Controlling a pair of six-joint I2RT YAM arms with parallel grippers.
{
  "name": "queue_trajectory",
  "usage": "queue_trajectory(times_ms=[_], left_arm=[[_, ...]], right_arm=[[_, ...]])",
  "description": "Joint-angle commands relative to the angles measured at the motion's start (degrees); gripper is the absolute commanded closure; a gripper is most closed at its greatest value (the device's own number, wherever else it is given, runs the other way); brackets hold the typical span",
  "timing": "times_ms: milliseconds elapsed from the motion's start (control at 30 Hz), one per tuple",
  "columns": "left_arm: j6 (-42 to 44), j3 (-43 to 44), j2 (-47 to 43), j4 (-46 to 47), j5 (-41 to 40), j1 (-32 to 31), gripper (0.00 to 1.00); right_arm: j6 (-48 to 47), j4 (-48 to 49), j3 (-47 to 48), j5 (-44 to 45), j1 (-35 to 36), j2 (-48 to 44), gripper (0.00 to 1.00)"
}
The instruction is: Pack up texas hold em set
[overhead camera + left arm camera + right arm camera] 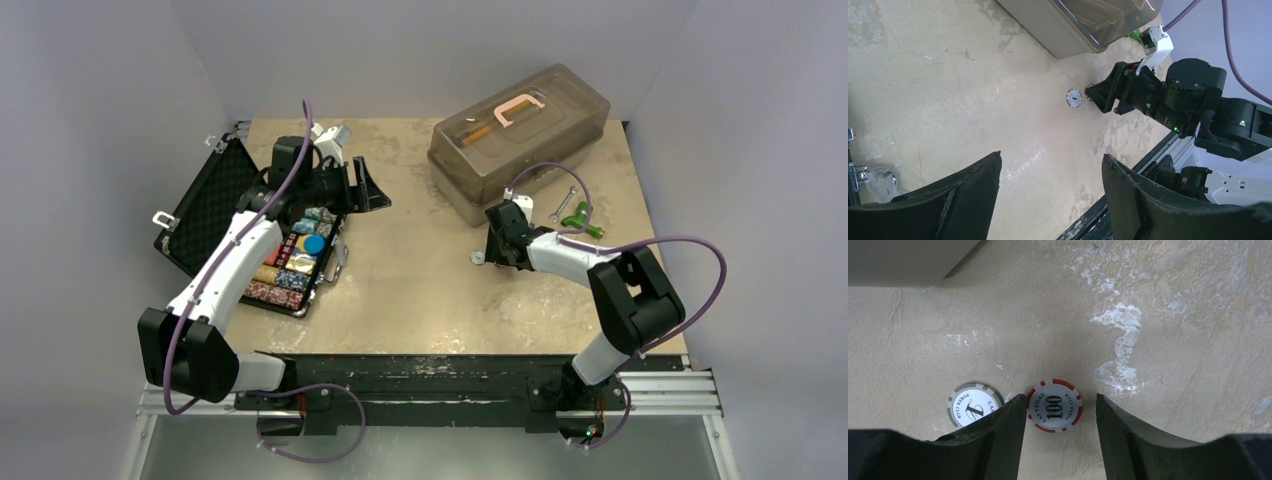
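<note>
Straddling the red 100 chip midway between the table's near and far edges, the right gripper stood spread; the left gripper hung spread, empty.

The counter is beige, mottled with pale whitish scuffs. At its left, the briefcase is black with a dimpled foam lid. Its chip rows show red, blue, white and yellowish bands, with a plain blue disc among them. Right of centre, the red chip is white-faced with red edge blocks and a black "100". The grey chip has grey edge blocks and a black "1". The far tub is translucent grey, its handle pink. The left hand and right hand are black.
</note>
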Motion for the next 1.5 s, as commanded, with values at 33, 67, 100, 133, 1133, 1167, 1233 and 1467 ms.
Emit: queue_trajectory(times_ms=[33,67,100,133,1133,1167,1233,1467], left_arm=[[-0.58,-0.62,-0.37,2.38,1.49,0.51,0.29],[-0.57,-0.62,-0.32,2.37,1.5,0.51,0.29],[-0.55,-0.62,-0.24,2.31,1.45,0.51,0.29],[-0.59,-0.6,-0.26,2.27,1.53,0.51,0.29],[-0.53,-0.62,0.71,2.57,3.06,0.51,0.28],[-0.54,-0.62,0.74,2.61,3.15,0.51,0.28],[-0.55,-0.53,0.93,2.55,3.28,0.51,0.28],[-0.55,-0.51,1.2,2.6,3.51,0.53,0.28]], right_arm=[[0.03,-1.37,1.53,0.09,0.62,0.95,0.49],[-0.04,-1.74,1.62,0.09,0.63,1.06,0.49],[-0.14,-2.05,1.65,0.21,0.72,1.3,0.49],[-0.34,-2.27,1.65,0.2,0.73,1.48,0.49],[0.78,-6.11,2.57,-3.28,0.95,3.74,0.53],[0.81,-6.4,2.69,-3.17,1.05,4.03,0.53],[0.93,-6.79,2.79,-2.92,1.15,4.3,0.53],[1.17,-6.74,2.64,-2.42,1.52,4.14,0.55]])
